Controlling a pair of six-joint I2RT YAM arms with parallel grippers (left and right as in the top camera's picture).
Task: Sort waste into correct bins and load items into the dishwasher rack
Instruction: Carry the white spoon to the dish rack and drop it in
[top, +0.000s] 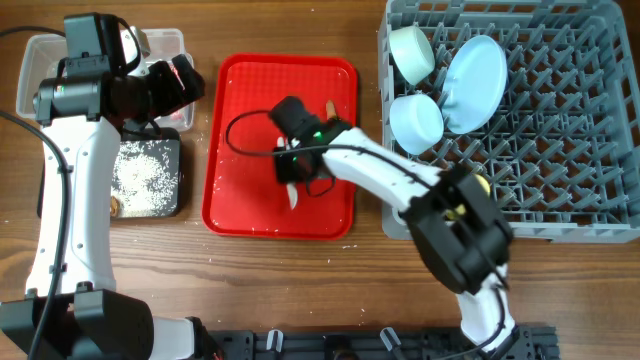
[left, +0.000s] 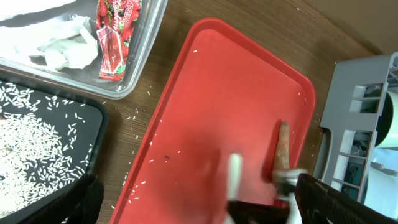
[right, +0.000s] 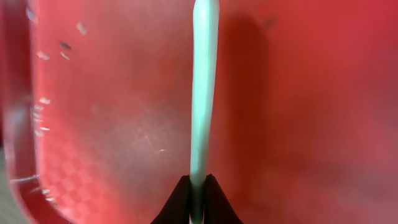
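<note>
The white plastic spoon is over the flat red serving tray, with its middle clamped between the two closed fingertips of the right gripper. In the overhead view one end of the spoon projects from the gripper toward the near edge of the tray. Whether the spoon touches the tray surface cannot be determined. The brown carrot-shaped food stick lies on the same tray near its right rim, just beside the right gripper. A few loose grains are scattered across the tray and the wooden table. To the left of the red tray, the black rectangular tray holds a layer of white rice grains. Behind it, the clear plastic rectangular tub contains the crumpled white paper and the red-and-white snack wrapper. The left gripper is above the tub's right end, its fingers spread apart and holding nothing. To the right of the red tray stands the large square grey plastic dishwasher rack. Its left section holds the pale green bowl, the light blue bowl and, leaning beside them, the pale blue round plate. The small yellow cup is at the rack's near edge, mostly hidden by the right arm.
</note>
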